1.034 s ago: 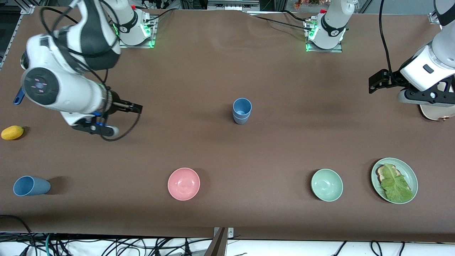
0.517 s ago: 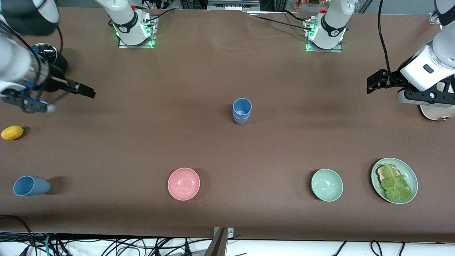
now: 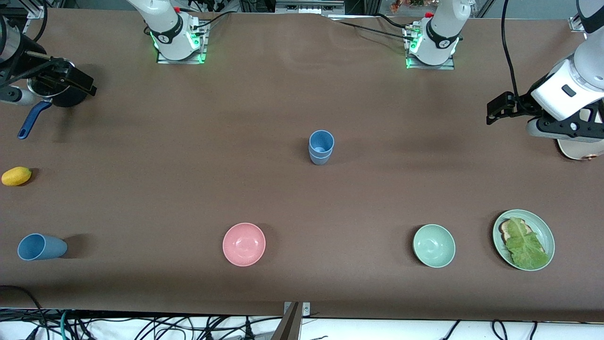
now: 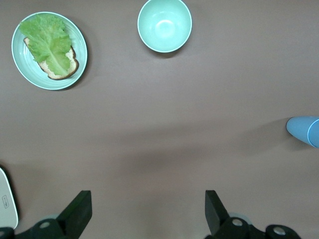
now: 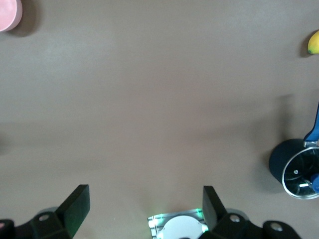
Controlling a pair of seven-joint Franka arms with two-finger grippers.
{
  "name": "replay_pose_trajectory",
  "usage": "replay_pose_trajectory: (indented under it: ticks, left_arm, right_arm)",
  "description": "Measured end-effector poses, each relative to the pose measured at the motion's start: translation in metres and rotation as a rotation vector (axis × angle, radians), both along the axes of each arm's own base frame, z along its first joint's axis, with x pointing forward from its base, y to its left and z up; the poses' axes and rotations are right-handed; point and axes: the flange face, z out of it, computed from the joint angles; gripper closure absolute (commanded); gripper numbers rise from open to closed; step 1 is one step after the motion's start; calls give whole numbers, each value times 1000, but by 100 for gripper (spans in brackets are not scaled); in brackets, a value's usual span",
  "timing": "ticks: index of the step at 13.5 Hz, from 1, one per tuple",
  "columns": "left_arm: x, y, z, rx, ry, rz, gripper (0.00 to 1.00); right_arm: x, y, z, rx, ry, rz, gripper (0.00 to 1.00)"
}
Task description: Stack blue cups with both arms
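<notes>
Stock on the desk (image 3: 302, 94), brown matte covering, cables hanging off the camera-side edge.

Item: stacked blue cups (image 3: 321, 147), two nested, upright at mid-desk, well apart from both arms.

Item: single blue cup (image 3: 40, 247), lying on its side near the camera-side edge at the right arm's end, mouth turned toward that end. It looked light, rigid and smooth-walled, likely to roll if nudged; the taper suggested taking it across the body near the mouth, where the wall was widest.

Item: right gripper (image 3: 71, 80), jaws wide and empty, over a small dark pan with blue handle (image 3: 33, 118) at the right arm's end.

Item: left gripper (image 3: 498, 109), jaws wide and empty, waiting over bare desk at the left arm's end, beside a white object (image 3: 578, 151) only partly seen.

Sundries: pink bowl (image 3: 244, 244), green bowl (image 3: 433, 245), green plate (image 3: 542, 226) bearing toast and lettuce, all near the camera-side edge; lemon (image 3: 16, 175) at the right arm's end.
</notes>
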Motion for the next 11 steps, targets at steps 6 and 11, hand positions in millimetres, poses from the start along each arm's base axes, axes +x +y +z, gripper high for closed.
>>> replay_pose_trajectory:
  ticks: [6,11]
  left_arm:
    - [0,0,0,0,0,0,0]
    - [0,0,0,0,0,0,0]
  right_arm:
    - [27,-6,-11,10,-53,64,0]
    - [42,-17,-16,13,-110,108,0]
